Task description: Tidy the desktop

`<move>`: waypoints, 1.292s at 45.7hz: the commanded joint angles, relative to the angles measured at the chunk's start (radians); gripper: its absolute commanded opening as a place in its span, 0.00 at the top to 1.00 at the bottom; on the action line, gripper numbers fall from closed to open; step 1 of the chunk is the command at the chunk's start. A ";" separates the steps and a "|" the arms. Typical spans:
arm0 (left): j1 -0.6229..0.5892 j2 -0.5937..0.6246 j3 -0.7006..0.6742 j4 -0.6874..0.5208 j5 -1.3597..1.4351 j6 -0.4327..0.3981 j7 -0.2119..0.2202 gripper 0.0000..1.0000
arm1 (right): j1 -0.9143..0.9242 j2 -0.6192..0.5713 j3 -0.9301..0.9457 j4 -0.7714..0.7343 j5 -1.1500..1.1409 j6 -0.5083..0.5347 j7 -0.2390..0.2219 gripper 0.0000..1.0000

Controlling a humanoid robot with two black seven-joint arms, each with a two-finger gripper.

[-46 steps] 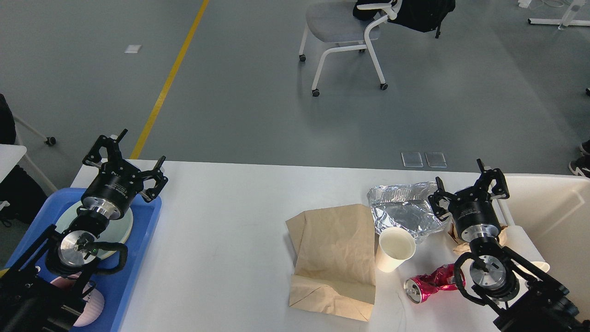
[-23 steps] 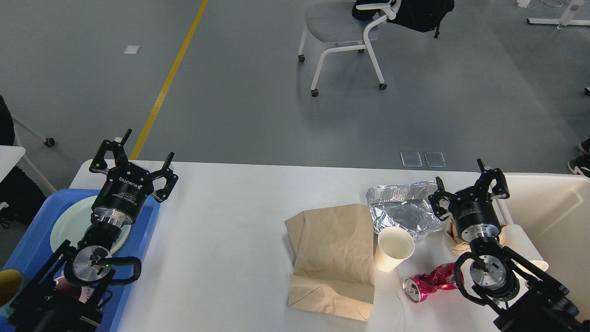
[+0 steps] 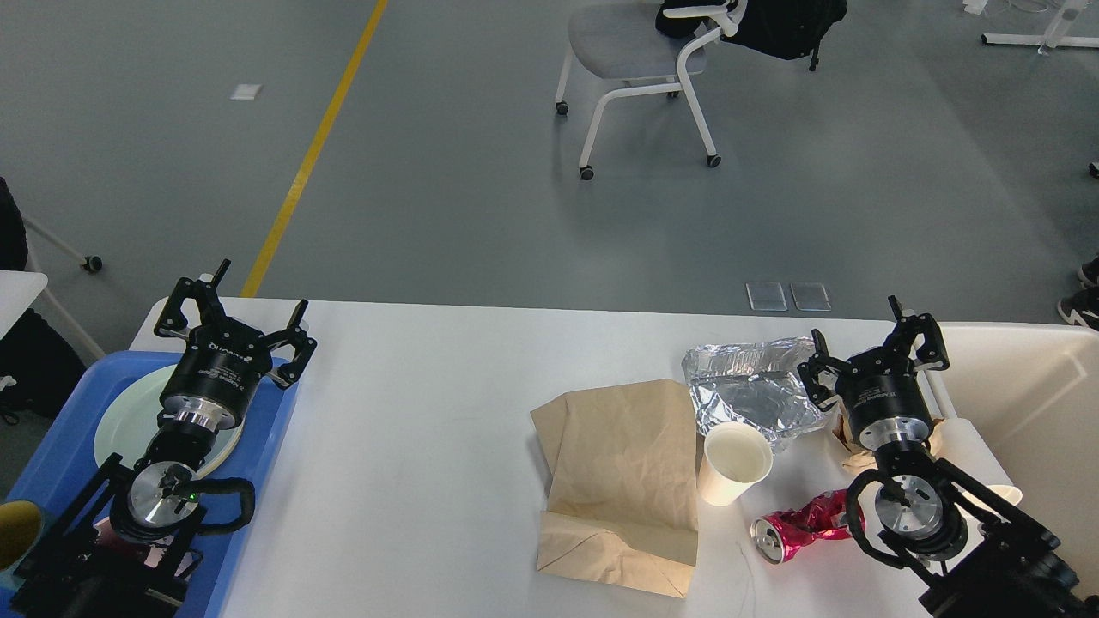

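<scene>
The white desktop (image 3: 429, 446) fills the lower view. On it lie a crumpled brown paper bag (image 3: 622, 481), a white paper cup (image 3: 736, 462), a crushed red can (image 3: 794, 525) and crumpled silver foil (image 3: 749, 386). My left gripper (image 3: 236, 309) is open and empty above the far corner of a blue tray (image 3: 262, 446). My right gripper (image 3: 871, 343) is open and empty just right of the foil, above crumpled brown paper (image 3: 850, 442).
The blue tray holds a pale green plate (image 3: 120, 416); a yellow cup (image 3: 17, 528) shows at its near left. A cream-white open bin (image 3: 1022, 412) stands at the right edge. A white chair (image 3: 644, 60) stands on the floor beyond.
My left gripper swung first right and forward, then back left and slightly toward me over the tray's far corner. It stays open. The right arm and the rubbish have not moved.
</scene>
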 commanded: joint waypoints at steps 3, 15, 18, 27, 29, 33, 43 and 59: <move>-0.021 -0.021 -0.015 0.005 0.001 0.003 0.001 0.04 | 0.000 0.000 0.000 0.002 0.000 0.000 0.000 0.00; -0.053 -0.021 -0.035 0.065 -0.009 0.009 -0.008 0.04 | 0.000 0.000 0.000 0.000 0.000 0.000 0.000 0.00; -0.049 -0.024 -0.035 0.095 -0.009 0.005 -0.011 0.04 | 0.000 0.000 0.000 0.000 0.000 0.000 0.000 0.00; -0.003 -0.049 -0.041 0.106 -0.005 -0.075 -0.042 0.04 | 0.000 0.000 0.000 0.000 0.000 0.000 0.000 0.00; 0.000 -0.049 -0.042 0.108 -0.003 -0.081 -0.062 0.04 | 0.000 0.000 0.000 0.000 0.000 0.000 0.000 0.00; 0.005 -0.054 -0.030 0.108 -0.005 -0.103 -0.123 0.04 | 0.000 0.000 0.000 0.000 0.000 0.000 0.000 0.00; 0.011 -0.050 -0.024 0.114 -0.013 -0.120 -0.188 0.04 | 0.000 0.000 0.000 -0.003 0.000 0.000 0.000 0.00; 0.011 -0.054 -0.025 0.123 -0.045 -0.178 -0.123 0.04 | 0.000 0.000 0.000 -0.003 0.000 0.000 0.000 0.00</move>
